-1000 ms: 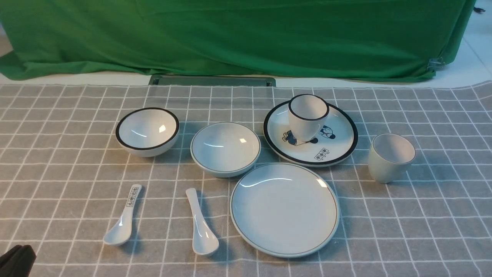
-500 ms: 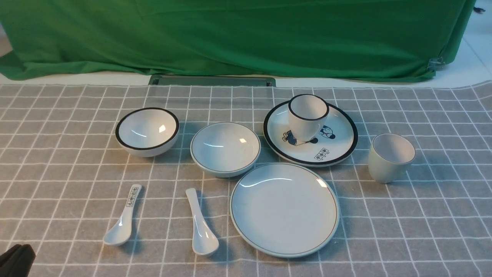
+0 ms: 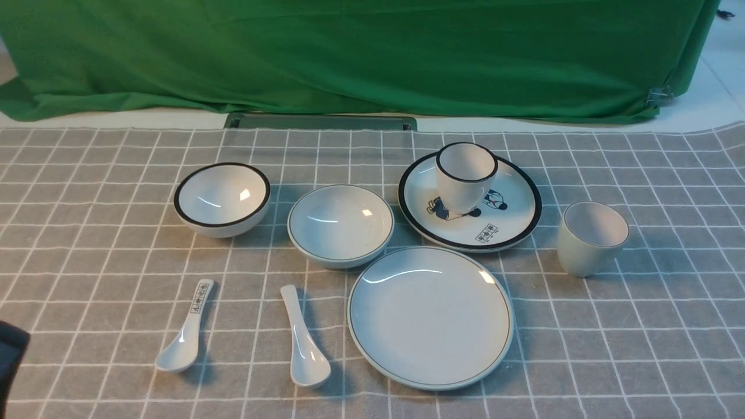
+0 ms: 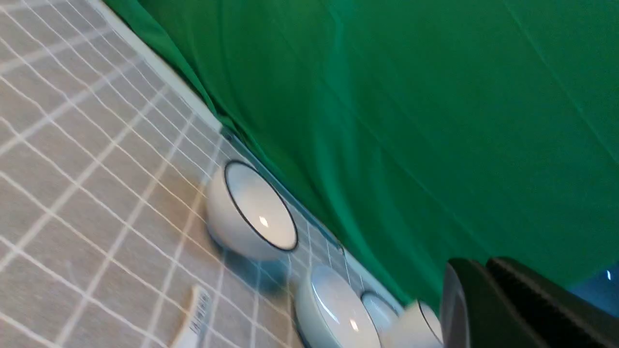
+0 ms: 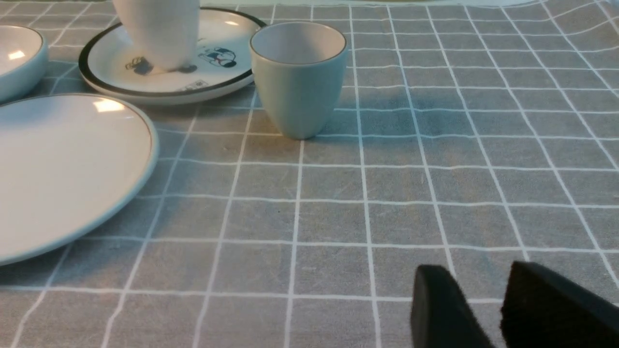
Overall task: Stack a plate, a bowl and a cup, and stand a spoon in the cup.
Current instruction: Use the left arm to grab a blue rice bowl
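The plain pale plate (image 3: 430, 317) lies at the front middle of the cloth, with the pale bowl (image 3: 340, 226) just behind it to the left. The handleless cup (image 3: 592, 238) stands upright to the right, also in the right wrist view (image 5: 300, 79). The unmarked white spoon (image 3: 304, 340) lies left of the plate. My left gripper (image 3: 9, 355) shows only as a dark shape at the left edge; in its wrist view the left gripper (image 4: 486, 263) is shut and holds nothing. My right gripper (image 5: 476, 280) is open above bare cloth, short of the cup.
A black-rimmed bowl (image 3: 222, 199) sits at the back left. A black-rimmed cup (image 3: 465, 174) stands on the cartoon plate (image 3: 512, 224) behind the plain plate. A spoon with printed marks (image 3: 187, 331) lies at the front left. A green drape (image 3: 349, 52) hangs behind the table.
The left gripper's dark shape at the front view's lower left has risen and slid towards the left edge. The dishes and spoons have not moved.
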Robot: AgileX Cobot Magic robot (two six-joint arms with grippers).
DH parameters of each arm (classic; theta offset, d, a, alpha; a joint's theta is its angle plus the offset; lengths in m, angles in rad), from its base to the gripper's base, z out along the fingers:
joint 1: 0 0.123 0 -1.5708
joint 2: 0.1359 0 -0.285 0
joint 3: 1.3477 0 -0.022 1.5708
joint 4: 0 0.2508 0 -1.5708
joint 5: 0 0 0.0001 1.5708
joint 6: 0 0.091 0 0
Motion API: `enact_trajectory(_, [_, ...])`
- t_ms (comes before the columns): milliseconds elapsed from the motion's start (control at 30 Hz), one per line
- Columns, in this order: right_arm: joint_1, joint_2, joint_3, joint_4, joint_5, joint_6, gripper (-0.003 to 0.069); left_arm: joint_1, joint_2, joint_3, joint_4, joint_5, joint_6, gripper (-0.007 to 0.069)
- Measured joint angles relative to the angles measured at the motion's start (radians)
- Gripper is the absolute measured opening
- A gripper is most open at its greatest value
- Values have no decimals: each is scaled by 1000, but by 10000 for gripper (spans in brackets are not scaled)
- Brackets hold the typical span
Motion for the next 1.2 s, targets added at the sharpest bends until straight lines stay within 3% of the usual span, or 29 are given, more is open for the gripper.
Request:
enact_trajectory(100, [0,0,0,-1,0,0,242,0,90,-131,7,143,122,17])
enact_trajectory(200, [0,0,0,-1,0,0,242,0,308,-336,20,365,346,17])
enact_trajectory(367, [0,0,0,-1,-3,0,242,-9,649,-546,32,610,543,17])
enact_trajectory(467, [0,0,0,-1,-14,1,242,-50,758,-605,45,635,573,17])
enact_trajectory(567, [0,0,0,13,-63,88,242,-167,905,-688,110,655,608,17])
enact_trajectory(733, [0,0,0,24,-249,360,242,-387,1148,-828,286,668,598,17])
enact_trajectory(833, [0,-1,0,25,-317,497,237,-445,1254,-901,344,679,596,17])
enact_trajectory(933, [33,20,-84,28,-169,526,153,-473,1415,-1043,412,706,596,17])
enact_trajectory(1033, [124,121,-347,30,136,299,70,-473,1598,-1201,499,741,619,25])
enact_trajectory(1100, [194,235,-550,30,371,138,62,-464,1719,-1300,554,773,673,57])
enact_trajectory(1200, [258,334,-734,30,590,30,62,-455,1830,-1415,609,795,738,129])
